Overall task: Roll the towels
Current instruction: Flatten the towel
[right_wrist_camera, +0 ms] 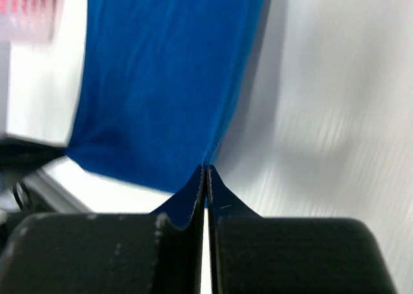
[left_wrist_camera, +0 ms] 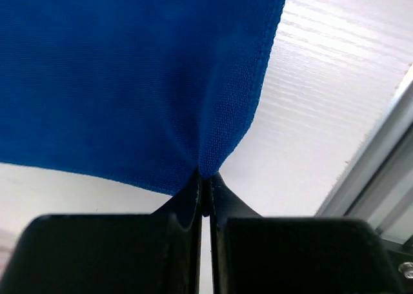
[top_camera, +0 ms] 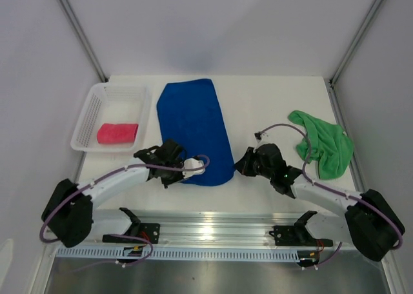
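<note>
The royal blue microfibre towel lies flat as a long strip stretching away from both grippers, its near edge at their fingertips. This looks like the preparation for its roll. The next move calls for both arms to pull that edge back toward me together, draw the cloth out straight and keep the two ends level so the roll runs straight.

The white plastic mesh basket sits ahead and left of the left gripper. The bright green towel lies crumpled to the right of the right gripper, not yet rolled. The pink-red towel is a compact bundle inside the basket, apparently finished.

The left gripper is pinched tight on the blue towel's near-left corner. The right gripper is closed likewise on the near-right corner.
</note>
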Controlling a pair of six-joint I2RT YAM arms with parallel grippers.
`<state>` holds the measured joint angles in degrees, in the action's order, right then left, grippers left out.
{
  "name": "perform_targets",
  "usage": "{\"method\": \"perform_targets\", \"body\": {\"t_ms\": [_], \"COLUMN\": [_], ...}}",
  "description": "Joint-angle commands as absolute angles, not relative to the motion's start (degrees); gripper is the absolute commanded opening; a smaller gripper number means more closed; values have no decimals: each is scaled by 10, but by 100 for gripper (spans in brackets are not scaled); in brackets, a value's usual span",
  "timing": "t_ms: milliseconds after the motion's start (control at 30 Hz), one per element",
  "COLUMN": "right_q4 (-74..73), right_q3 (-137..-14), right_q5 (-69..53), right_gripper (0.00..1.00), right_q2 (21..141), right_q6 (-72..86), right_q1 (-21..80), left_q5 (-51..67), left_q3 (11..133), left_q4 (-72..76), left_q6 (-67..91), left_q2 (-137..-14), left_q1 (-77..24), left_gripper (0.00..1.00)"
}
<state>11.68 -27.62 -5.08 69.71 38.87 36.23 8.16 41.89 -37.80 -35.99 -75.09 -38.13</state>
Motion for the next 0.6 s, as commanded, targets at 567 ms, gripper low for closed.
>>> {"method": "perform_targets", "body": {"t_ms": [567], "right_q4": [-202], "right_q3": [-264], "right_q5": [211], "right_gripper": [0], "right_q2": [577], "right_q6": [605], "right_q1": [762], "left_q5": [134], "left_q3": [311], "left_q4": [-550], "left_q6": [-395], "left_q2": [-420], "left_q1": [-366], "left_gripper": [1]}}
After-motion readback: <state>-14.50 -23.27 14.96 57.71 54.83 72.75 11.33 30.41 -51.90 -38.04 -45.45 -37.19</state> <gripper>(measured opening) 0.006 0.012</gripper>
